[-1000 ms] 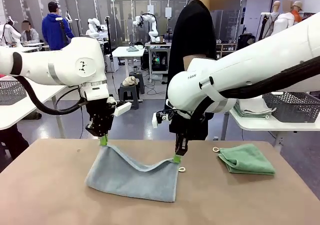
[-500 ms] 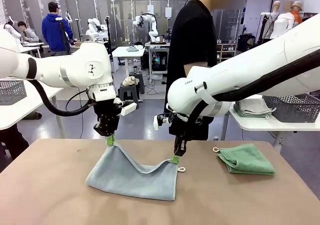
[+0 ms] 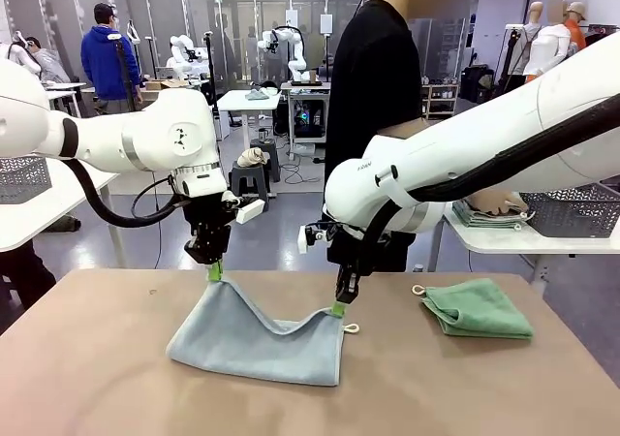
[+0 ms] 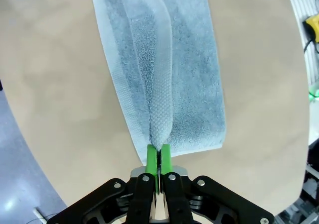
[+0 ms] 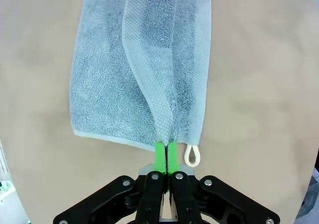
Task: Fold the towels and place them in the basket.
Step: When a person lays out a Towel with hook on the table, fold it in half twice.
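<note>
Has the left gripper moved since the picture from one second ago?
Yes. In the front view the left gripper has shifted rightward, toward the folded green towel that lies still, carrying its corner of the blue-grey towel.

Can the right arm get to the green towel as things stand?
Not yet, I think: the right gripper is shut on a corner of the blue-grey towel. After letting go, its way to the green towel looks free.

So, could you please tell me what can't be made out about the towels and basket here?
- Front view: basket, partly behind the right arm, cut by the right edge; contents unseen.
- Both wrist views: blue-grey towel, far end cut by the top edge.
- Front view: green towel, folded, inner layers hidden.
</note>
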